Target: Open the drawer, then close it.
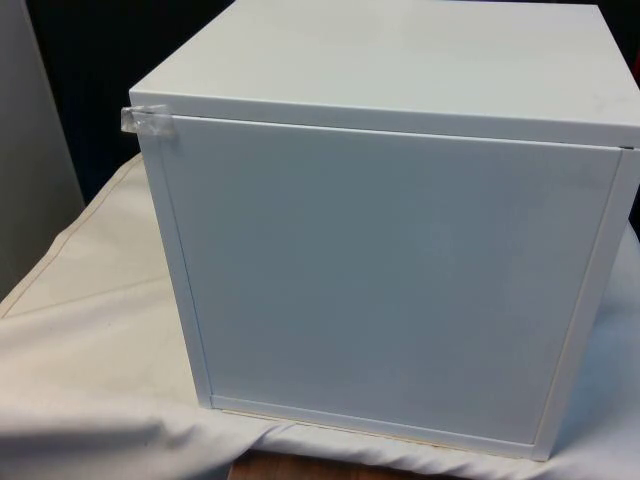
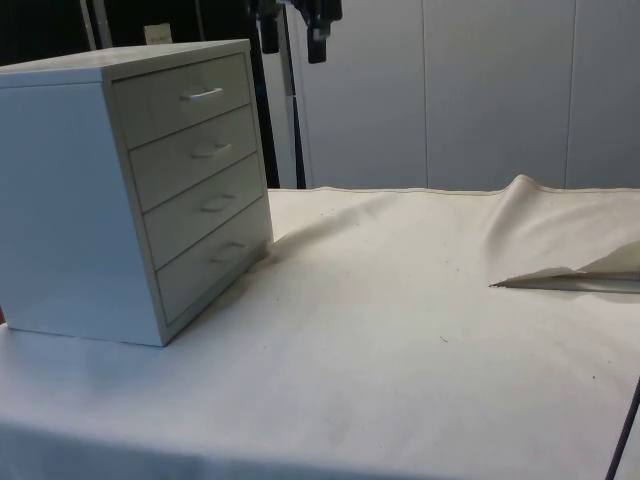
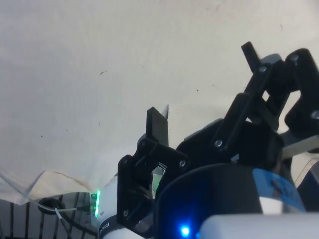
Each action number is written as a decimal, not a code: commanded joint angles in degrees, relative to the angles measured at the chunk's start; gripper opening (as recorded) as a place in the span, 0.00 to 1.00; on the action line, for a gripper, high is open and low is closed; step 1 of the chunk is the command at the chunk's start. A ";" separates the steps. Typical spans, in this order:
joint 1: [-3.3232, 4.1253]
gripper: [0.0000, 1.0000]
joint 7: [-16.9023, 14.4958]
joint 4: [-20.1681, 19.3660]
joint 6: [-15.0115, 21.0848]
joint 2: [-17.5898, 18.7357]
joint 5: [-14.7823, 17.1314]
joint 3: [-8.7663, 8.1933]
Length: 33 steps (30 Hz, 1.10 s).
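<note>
A white chest of drawers [image 2: 120,190] stands on the cloth-covered table, its plain back panel [image 1: 390,280] turned to the front view. In the side view its four drawers all sit flush; the top drawer [image 2: 185,100] carries a slim handle [image 2: 202,94]. My gripper [image 2: 293,30] hangs high in the air, above and out in front of the drawer fronts, touching nothing. Its black fingers [image 3: 157,124] are spread apart over bare cloth, so the gripper [image 3: 202,79] is open with nothing between them.
A raised fold of white cloth [image 2: 560,250] lies away from the chest in the side view. A scrap of clear tape [image 1: 150,121] sticks to the chest's upper back corner. A dark cable [image 2: 625,440] runs along the side view's edge.
</note>
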 commanded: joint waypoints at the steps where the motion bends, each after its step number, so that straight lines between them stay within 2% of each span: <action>1: 0.00 1.00 -1.03 -0.29 0.86 -0.06 -0.23 -0.11; 3: -0.06 1.00 -1.89 -0.29 0.92 -0.06 -0.29 -0.17; 4: -0.06 1.00 -1.38 0.00 0.11 0.06 0.00 -0.11; 11: -0.11 1.00 -5.84 -0.46 1.60 -0.11 -0.46 -0.63; 12: -0.06 1.00 -5.56 -0.06 0.57 0.06 0.00 -0.57; 13: -0.11 1.00 -6.25 -0.46 1.72 -0.17 -0.52 -0.69; 21: -0.29 1.00 -10.31 -0.80 2.98 -0.29 -0.46 -1.43; 22: -0.17 1.00 -10.20 -0.29 1.95 0.06 0.00 -1.43; 23: -0.29 1.00 -10.83 -0.86 3.09 -0.29 -0.46 -1.55; 30: -0.34 1.00 -14.55 -1.55 4.24 -0.52 -0.40 -2.58; 31: -0.23 1.00 -13.98 -0.92 3.15 0.00 0.00 -2.46; 33: -0.34 1.00 -15.53 -1.78 4.53 -0.57 -0.34 -2.86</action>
